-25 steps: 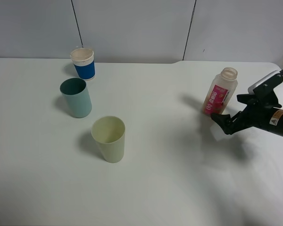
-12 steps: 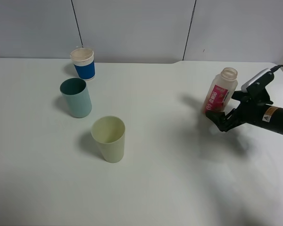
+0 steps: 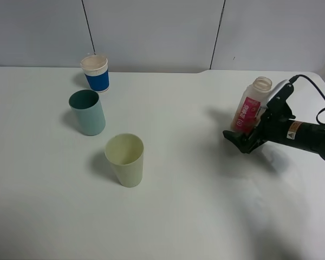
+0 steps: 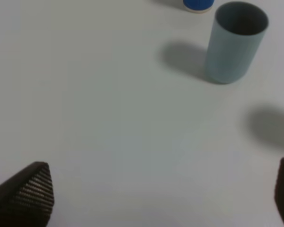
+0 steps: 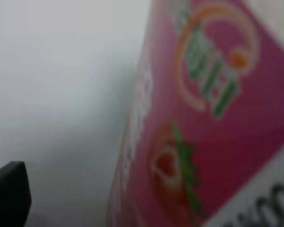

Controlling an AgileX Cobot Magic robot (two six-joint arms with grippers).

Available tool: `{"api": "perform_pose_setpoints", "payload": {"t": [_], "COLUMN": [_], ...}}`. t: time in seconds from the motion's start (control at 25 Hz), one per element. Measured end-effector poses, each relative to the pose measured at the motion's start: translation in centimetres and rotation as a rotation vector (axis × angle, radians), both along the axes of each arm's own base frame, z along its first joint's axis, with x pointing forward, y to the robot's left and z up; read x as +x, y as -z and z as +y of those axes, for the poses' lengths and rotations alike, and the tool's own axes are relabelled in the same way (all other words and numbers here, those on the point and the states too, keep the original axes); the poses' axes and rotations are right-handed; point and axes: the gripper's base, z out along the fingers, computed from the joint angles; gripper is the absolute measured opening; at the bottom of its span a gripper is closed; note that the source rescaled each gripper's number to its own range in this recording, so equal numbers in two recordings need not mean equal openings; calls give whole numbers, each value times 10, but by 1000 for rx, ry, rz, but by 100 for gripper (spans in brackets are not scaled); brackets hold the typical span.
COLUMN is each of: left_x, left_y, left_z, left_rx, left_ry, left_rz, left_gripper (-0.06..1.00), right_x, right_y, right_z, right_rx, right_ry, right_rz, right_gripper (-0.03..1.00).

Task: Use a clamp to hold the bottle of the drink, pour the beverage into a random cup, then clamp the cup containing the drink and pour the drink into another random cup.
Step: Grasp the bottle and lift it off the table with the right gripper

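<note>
Right pincer [image 3: 238, 141] spread open at the foot of the translucent pink-labelled plastic bottle [image 3: 253, 105].
The uncapped bottle stands at the right of the white surface [image 3: 179, 211], before grey wall panels [image 3: 151, 32]. Well apart on the left stand a blue-banded paper cup [image 3: 96, 73], a teal plastic cup [image 3: 87, 112] and a pale green plastic cup [image 3: 125, 159]. The left pincer [image 4: 158, 194] is spread wide too.
</note>
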Motion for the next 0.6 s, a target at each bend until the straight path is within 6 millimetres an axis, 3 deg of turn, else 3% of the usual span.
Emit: {"api": "perform_pose_setpoints", "payload": {"t": [0.4, 0.44, 0.48, 0.6], "left_x": [0, 0, 0, 0], "left_y": [0, 0, 0, 0], "left_z": [0, 0, 0, 0], "left_rx": [0, 0, 0, 0], "left_ry": [0, 0, 0, 0], "left_rz": [0, 0, 0, 0], "left_gripper": [95, 95, 95, 95], "right_x": [4, 4, 4, 4], "right_y": [-1, -1, -1, -2], "right_z": [4, 4, 5, 7], "right_rx": [14, 17, 22, 26], "right_ry": [-20, -19, -19, -15], "right_rz": [-1, 1, 4, 5], "right_gripper": [99, 95, 77, 49]}}
